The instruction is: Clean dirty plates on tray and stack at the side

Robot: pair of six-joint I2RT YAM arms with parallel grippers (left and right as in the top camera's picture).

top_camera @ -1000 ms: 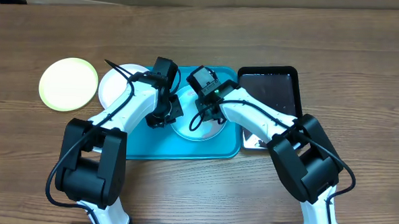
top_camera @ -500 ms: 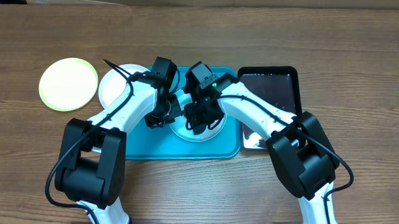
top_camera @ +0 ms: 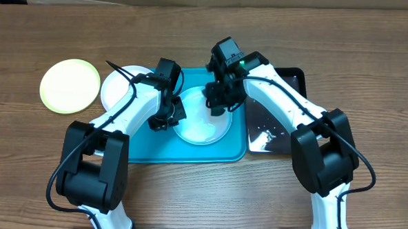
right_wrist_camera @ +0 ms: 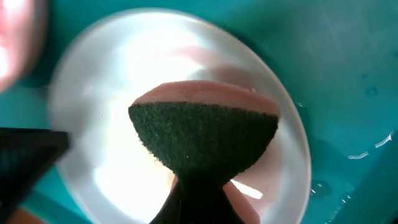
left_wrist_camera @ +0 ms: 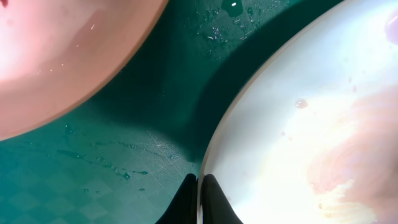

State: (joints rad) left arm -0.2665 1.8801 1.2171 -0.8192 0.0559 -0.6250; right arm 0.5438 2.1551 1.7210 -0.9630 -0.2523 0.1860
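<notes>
With the left gripper (left_wrist_camera: 198, 200) clamped on the plate (left_wrist_camera: 298, 130) rim, I should press the sponge (right_wrist_camera: 202, 140) gripped by the right gripper (right_wrist_camera: 198, 196) flat, in overlapping strokes.

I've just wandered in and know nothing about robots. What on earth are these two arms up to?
They are washing plates. The left gripper pinches the rim of a pale blue plate that lies in the turquoise tray. The right gripper holds a sponge, dark scouring face out, over that plate. A white plate and a yellow-green plate lie off to the left.
</notes>
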